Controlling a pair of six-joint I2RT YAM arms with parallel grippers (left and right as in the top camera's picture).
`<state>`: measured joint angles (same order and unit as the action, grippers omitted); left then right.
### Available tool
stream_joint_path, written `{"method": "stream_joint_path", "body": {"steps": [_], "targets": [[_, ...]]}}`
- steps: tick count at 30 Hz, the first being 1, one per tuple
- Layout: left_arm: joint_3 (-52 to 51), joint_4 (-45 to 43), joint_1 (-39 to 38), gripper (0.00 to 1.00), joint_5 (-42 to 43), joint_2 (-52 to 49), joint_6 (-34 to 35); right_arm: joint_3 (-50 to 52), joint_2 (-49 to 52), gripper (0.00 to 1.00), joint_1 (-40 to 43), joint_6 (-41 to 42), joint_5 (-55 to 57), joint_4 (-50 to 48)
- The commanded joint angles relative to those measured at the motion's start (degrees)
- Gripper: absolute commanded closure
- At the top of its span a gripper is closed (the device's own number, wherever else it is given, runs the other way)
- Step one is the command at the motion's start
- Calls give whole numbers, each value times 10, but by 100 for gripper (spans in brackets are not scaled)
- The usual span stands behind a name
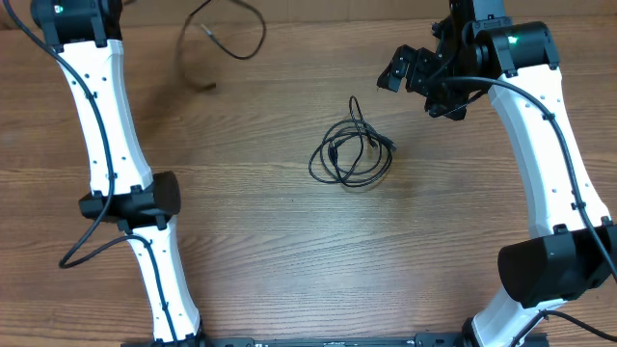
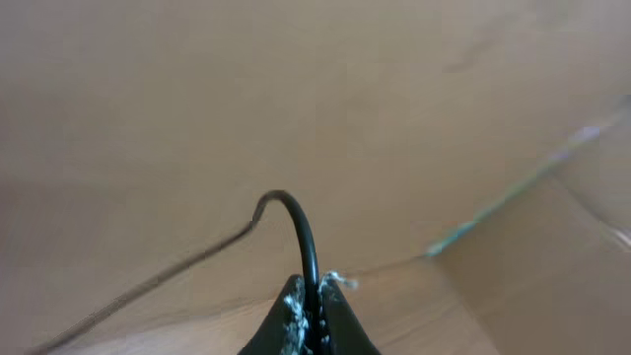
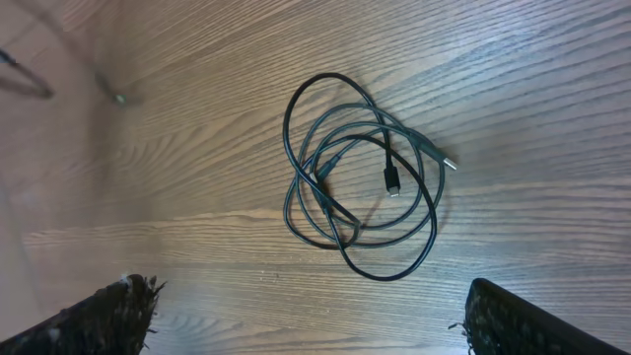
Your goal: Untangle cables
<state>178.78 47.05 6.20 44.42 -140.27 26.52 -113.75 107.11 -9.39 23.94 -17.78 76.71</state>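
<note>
Overhead view has the coil (image 1: 352, 154) sitting mid-table, a bit right of centre, with a separate loose cord (image 1: 260, 34) hanging in the air at the top, left of centre.

Handling-wise, my guess is this stuff is super light and floppy, with zero stiffness. Tug one loop and the whole bundle probably slides along the wood with it. It looks thin and smooth too, so a pinch needs to land square on a strand. I'd go for the outer loop at the bottom of the coil, or near the silver plug tip (image 3: 449, 165) poking out the side, since that end looks free.

Looks-wise, in the right wrist view it's several thin black loops overlapping, crossing on the left side, with a second small plug (image 3: 391, 180) lying inside the loops.

The right gripper (image 1: 424, 79) hovers up and to the right of the coil, fingers spread wide, holding nothing. The left gripper (image 2: 314, 301) is pinched down on the loose cord (image 2: 308, 247), which arches up out of it.
</note>
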Motion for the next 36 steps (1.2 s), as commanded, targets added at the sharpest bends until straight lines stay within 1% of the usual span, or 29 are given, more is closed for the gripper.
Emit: {"method": "stream_joint_path", "body": {"steps": [1, 4, 7, 11, 17, 20, 25, 27, 28, 30, 32, 36], "targets": [[13, -44, -12, 96, 71, 19, 57, 2, -3, 0, 1, -2, 1, -2], [13, -64, -20, 96, 71, 19, 66, 2, -3, 0, 1, -2, 1, -2], [13, -61, -21, 96, 71, 19, 65, 2, -3, 0, 1, -2, 1, -2], [12, -18, -10, 96, 28, 19, 65, 2, -3, 0, 1, -2, 1, -2], [8, 101, 24, 96, -78, 18, 65, 2, -3, 0, 1, -2, 1, -2], [2, 144, 41, 96, -130, 18, 68, 2, -3, 0, 1, -2, 1, -2], [-10, 187, 74, 96, -253, 18, 74, 2, -3, 0, 1, -2, 1, -2], [-21, 203, 84, 96, -316, 18, 76, 2, -3, 0, 1, -2, 1, -2], [-28, 215, 89, 96, -356, 18, 87, 2, -3, 0, 1, -2, 1, -2], [-47, 223, 98, 96, -414, 18, 112, 2, -3, 0, 1, -2, 1, -2], [-89, 208, 116, 96, -463, 18, 127, 2, -3, 0, 1, -2, 1, -2], [-155, 156, 144, 96, -477, 18, 129, 2, -3, 0, 1, -2, 1, -2]]}}
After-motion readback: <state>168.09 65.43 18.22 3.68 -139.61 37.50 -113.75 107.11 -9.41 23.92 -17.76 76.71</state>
